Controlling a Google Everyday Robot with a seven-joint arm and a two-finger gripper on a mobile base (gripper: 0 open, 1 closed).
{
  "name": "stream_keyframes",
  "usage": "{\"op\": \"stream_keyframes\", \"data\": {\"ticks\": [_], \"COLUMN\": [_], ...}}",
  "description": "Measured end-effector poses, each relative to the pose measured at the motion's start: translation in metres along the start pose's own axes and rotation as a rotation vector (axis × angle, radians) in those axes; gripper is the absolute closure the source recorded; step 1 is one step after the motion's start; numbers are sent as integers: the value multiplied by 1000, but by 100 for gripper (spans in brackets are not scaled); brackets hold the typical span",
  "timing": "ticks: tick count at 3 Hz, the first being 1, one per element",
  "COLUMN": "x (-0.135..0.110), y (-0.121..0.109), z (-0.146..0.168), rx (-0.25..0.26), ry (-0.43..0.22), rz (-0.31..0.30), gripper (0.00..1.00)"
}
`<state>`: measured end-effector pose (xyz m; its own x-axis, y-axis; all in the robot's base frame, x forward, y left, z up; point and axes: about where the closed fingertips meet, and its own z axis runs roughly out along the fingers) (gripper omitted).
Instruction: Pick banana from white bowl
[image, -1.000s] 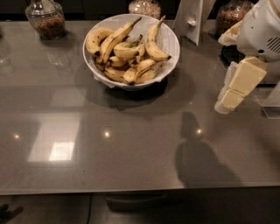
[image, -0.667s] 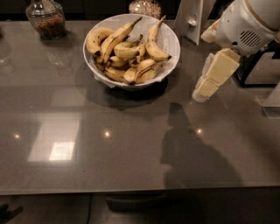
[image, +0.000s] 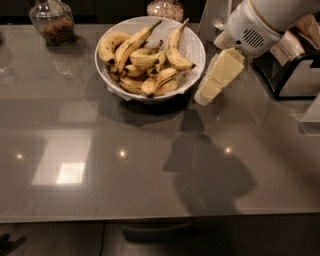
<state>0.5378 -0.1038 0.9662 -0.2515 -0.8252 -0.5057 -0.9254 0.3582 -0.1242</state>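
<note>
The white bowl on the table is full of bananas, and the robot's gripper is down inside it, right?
Not quite. The camera view shows the gripper beside the white bowl, outside its rim, not inside it. The bowl does sit on the table, full of bananas.

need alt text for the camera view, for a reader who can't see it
A white bowl heaped with bananas sits on a grey table, with the robot's gripper hanging close beside the bowl's right rim. A glass jar stands at the back left.
</note>
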Motion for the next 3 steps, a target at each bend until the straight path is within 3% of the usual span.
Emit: {"op": "stream_keyframes", "data": {"ticks": [1, 3], "x": [-16, -90], "y": [-3, -30], "z": [5, 27], "rx": [9, 8], "ry": [-89, -457], "rz": [-13, 4], "gripper": [0, 0]}}
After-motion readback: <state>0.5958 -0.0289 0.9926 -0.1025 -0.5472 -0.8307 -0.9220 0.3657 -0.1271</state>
